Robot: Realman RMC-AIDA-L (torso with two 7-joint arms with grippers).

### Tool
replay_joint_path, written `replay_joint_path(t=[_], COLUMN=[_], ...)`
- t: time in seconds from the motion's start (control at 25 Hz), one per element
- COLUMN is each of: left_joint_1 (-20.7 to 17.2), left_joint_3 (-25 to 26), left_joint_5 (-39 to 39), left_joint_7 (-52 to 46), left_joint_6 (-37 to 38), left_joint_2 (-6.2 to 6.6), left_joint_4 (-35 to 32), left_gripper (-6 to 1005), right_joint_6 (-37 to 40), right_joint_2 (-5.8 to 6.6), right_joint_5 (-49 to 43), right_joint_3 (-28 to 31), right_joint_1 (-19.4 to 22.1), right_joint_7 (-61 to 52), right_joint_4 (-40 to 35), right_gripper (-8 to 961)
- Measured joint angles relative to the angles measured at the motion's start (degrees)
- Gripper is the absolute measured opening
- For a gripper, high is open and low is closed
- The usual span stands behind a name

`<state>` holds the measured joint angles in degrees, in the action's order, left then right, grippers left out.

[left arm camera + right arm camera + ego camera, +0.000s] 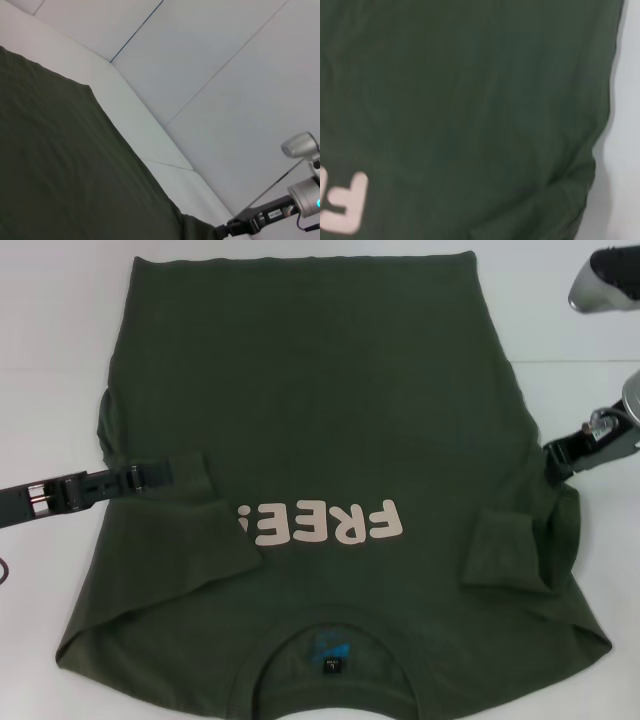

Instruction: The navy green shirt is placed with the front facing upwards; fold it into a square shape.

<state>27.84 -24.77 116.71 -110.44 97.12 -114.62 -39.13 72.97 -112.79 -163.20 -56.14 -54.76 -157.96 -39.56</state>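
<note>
So the dark olive-green cotton T-shirt [320, 440] with the pale pink "FREE!" lettering [320, 523] is spread front-up across most of the white desk [50, 340], collar [330, 640] at the near edge, hem toward the far edge. Both short sleeves are already folded in over the body. The left gripper [165, 474] hovers over the shirt's left side, its black fingers wide open above the folded-in sleeve edge. The right gripper [556, 458] is at the shirt's right edge, touching the fabric; it's almost closed and most likely has cloth. The left wrist view catches that right gripper [235, 228] at the fabric's corner.
</note>
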Motion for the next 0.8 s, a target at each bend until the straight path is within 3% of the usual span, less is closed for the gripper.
replay_joint_path(t=[0.28, 0.8], left_joint_1=[0.04, 0.79], left_joint_3=[0.1, 0.22], left_joint_5=[0.01, 0.01], left_joint_7=[0.12, 0.23], left_joint_6=[-0.1, -0.24], left_joint_2=[0.04, 0.11], left_joint_4=[0.02, 0.02], left_gripper=[888, 889], right_joint_6=[-2.28, -10.31], right_joint_2=[0.42, -1.98], right_joint_5=[3.61, 5.06], right_joint_3=[0.59, 3.47], right_joint_1=[-1.0, -2.49], right_joint_7=[-0.22, -0.24], right_joint_4=[-0.48, 1.77], right_gripper=[38, 38])
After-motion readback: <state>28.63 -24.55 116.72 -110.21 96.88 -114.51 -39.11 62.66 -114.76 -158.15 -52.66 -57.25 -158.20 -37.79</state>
